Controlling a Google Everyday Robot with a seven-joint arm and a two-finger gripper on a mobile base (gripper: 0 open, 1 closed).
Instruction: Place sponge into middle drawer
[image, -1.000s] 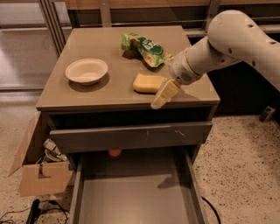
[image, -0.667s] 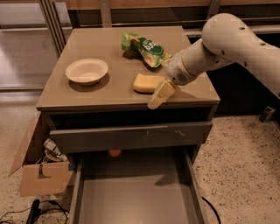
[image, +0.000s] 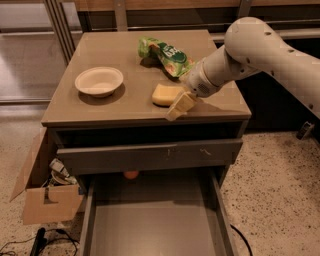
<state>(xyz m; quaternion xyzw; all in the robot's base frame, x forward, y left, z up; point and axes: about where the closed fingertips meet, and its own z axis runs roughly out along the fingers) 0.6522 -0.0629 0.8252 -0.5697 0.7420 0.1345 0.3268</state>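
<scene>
The pale yellow sponge (image: 164, 94) lies on the cabinet top (image: 120, 60), right of centre and near the front edge. My gripper (image: 177, 109) hangs just right of the sponge and in front of it, over the top's front edge, pointing down and to the left. It looks close to the sponge or touching its right end; which one, I cannot tell. The middle drawer (image: 155, 220) is pulled out at the bottom of the view, showing a smooth grey floor with a small orange object at its back.
A white bowl (image: 99, 81) sits on the left of the top. A green snack bag (image: 167, 54) lies behind the sponge. The drawer above has a scratched grey front (image: 145, 156). A small orange object (image: 131, 174) shows inside the open drawer, at its back. A cardboard box (image: 47, 192) stands on the floor at left.
The gripper has moved a little to the left and back, closer to the sponge's right end. The sponge, bowl, bag and drawer have not moved.
</scene>
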